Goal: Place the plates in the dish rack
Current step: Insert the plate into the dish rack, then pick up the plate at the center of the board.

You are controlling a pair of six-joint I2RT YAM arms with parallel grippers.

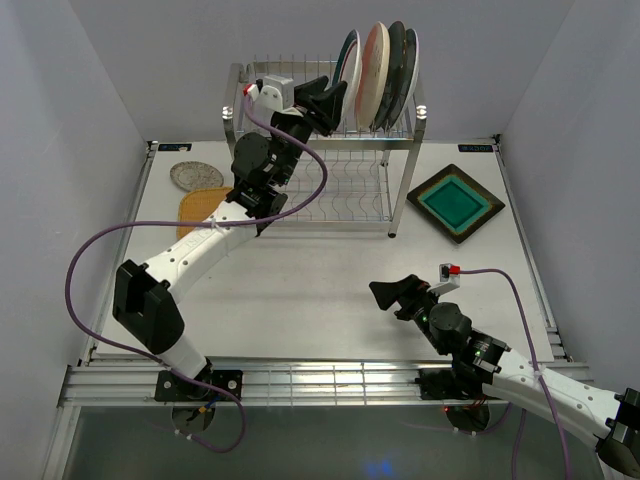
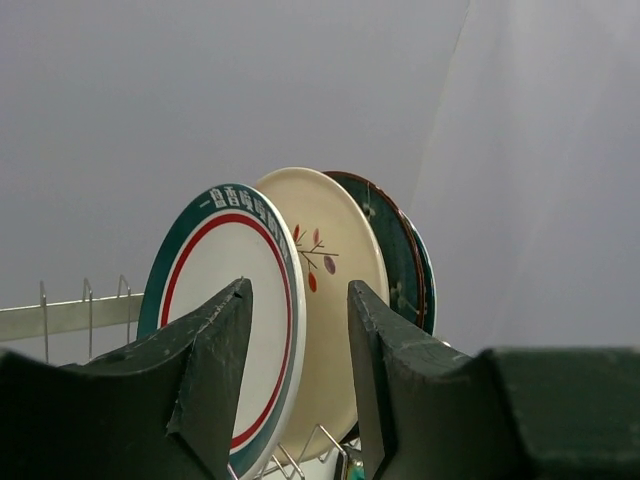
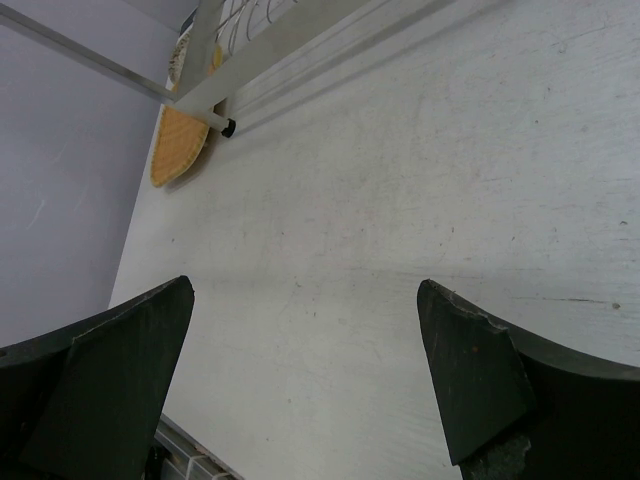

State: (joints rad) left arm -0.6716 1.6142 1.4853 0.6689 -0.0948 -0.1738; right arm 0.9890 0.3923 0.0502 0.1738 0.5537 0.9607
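Green-rimmed plate (image 2: 225, 255) racked, just beyond left fingers (image 2: 215, 380)

Even, diffuse light falls from above. The white surface (image 1: 330, 290) is bright, with only soft shadows under the rack (image 1: 340, 190). Steel wires glint faintly. In the wrist views the fingers (image 2: 210, 390) look dark and slightly soft; the plates (image 2: 225, 250) are sharp.
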